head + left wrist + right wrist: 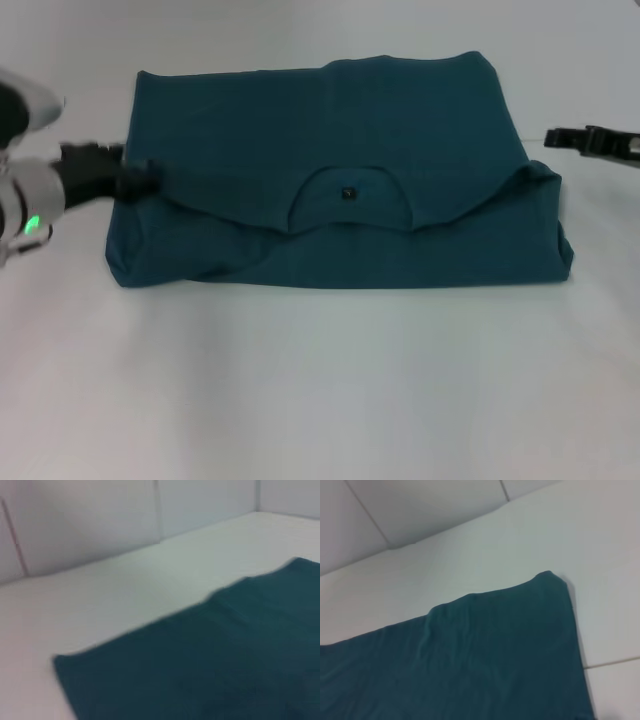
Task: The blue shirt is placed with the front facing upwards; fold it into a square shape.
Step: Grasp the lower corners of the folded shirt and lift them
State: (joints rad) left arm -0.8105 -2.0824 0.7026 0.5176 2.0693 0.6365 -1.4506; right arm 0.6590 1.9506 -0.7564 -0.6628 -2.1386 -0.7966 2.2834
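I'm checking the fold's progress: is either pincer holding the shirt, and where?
The left pincer is at the shirt's left edge, but a grip cannot be told. The right pincer is off the cloth, holding nothing.

Surface notes: cloth on matt table.
I see the blue shirt [400, 130] as soft matt cloth, faintly creased; the white table [320, 390] looks smooth and matt.

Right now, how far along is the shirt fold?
Done: the blue shirt lies folded into a wide rectangle, neckline showing. In hand: left tool at its left edge; right tool off the right edge, apart from the cloth. Left: folding the width in to make a square.
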